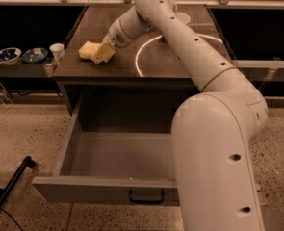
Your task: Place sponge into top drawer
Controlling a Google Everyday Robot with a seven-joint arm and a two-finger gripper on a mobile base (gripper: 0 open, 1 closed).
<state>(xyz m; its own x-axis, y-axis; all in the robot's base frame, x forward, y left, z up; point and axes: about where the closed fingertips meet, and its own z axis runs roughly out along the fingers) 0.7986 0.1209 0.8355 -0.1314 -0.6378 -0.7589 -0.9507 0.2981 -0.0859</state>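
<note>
The pale yellow sponge [87,50] lies on the dark wooden counter top [165,61], near its left front corner. My gripper [103,52] is at the sponge's right end, low over the counter and overlapping it. The arm reaches in from the lower right across the counter. The top drawer [103,190] is pulled open below the counter. Its grey-brown inside [122,155] holds nothing, and a small dark handle [146,197] sits on its front panel.
A white ring is marked on the counter [140,57], and a white bowl [184,17] stands behind the arm. To the left, a low shelf holds two dark bowls [7,55] and a white cup [57,51]. A black pole [9,189] lies on the speckled floor.
</note>
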